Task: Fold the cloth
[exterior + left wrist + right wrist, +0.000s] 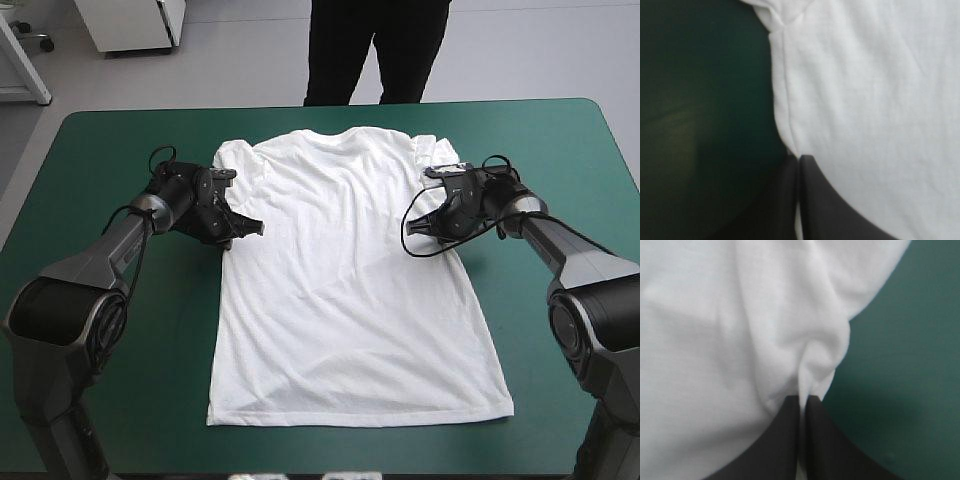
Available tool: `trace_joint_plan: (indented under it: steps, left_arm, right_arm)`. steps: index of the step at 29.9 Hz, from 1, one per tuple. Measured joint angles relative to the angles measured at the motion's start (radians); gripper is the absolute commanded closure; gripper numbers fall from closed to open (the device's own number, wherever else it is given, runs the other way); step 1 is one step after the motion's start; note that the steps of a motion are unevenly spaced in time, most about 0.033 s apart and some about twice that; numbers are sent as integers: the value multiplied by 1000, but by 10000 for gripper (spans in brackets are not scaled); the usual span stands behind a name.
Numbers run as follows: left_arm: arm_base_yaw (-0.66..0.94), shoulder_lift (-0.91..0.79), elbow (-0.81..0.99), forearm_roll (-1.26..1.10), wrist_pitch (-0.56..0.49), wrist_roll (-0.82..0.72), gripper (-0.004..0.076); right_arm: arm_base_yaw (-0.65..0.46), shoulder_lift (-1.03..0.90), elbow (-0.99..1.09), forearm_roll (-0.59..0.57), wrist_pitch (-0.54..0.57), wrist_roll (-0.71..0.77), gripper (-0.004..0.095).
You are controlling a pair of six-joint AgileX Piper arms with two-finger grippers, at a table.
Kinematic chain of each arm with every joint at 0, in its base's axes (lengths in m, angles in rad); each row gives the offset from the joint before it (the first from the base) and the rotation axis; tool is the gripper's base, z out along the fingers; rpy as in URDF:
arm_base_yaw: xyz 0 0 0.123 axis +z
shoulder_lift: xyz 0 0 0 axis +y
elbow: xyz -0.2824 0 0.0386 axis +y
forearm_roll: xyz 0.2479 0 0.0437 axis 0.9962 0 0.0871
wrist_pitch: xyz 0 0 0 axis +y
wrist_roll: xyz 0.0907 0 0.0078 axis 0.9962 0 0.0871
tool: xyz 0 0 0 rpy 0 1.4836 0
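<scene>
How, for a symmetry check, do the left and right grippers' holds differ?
The left gripper pinches the T-shirt's left edge, the right gripper its right edge. Ahead of the left gripper the T-shirt lies smooth; ahead of the right gripper it puckers into a fold. Both are shut on the T-shirt just below its sleeves.

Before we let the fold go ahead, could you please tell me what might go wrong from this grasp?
1. The left tool and the right tool each pinch the T-shirt only at its very side edge. So thin a bite may slip out when lifted.
2. At the right tool the fabric is bunched into a ridge, while the left side lies smooth. The fold could come out creased or uneven.
</scene>
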Motion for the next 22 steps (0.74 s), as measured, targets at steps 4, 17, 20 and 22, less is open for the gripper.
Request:
trace_joint_plan:
  steps: [4,17,20,22]
  left_arm:
    - [-2,-16,6,17,-7,19,733]
    - [-7,-309,19,63,-19,61,733]
    - [-7,-387,17,71,-20,79,733]
    - [-7,-434,-2,71,-16,88,733]
  right_arm:
    - [0,3,-50,1,52,0,925]
    - [2,-157,-292,10,213,0,925]
    - [2,-214,-326,-4,229,6,925]
    - [2,-254,-347,-12,238,8,925]
